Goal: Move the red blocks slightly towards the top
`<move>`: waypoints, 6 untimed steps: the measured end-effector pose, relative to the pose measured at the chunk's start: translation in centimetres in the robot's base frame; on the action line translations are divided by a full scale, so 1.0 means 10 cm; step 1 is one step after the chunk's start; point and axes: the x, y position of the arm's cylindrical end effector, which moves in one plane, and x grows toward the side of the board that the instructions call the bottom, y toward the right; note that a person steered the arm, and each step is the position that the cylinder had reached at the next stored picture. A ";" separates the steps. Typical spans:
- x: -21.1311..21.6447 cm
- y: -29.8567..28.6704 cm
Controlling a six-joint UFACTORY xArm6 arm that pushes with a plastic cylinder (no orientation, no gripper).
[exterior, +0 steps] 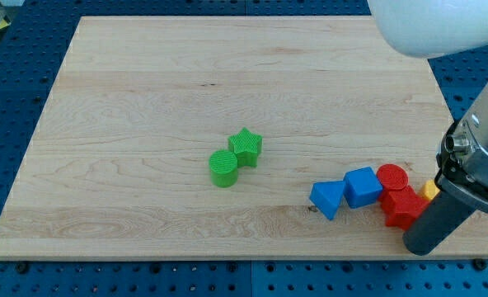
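Observation:
Two red blocks lie at the view's lower right: a red cylinder [391, 176] and, just below it, a red angular block [401, 207] whose exact shape I cannot make out. They touch each other. My tip [422, 245] is at the board's bottom edge, just below and right of the angular red block, close to it or touching it. The dark rod rises up and to the right from the tip and hides part of that block's right side.
A blue cube [363, 186] touches the red cylinder's left side, with a blue triangular block [327, 199] left of it. A yellow block [430, 191] peeks out behind the rod. A green star [246, 147] and a green cylinder [223, 168] sit together near the wooden board's [145, 99] middle.

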 end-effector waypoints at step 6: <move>-0.27 -0.12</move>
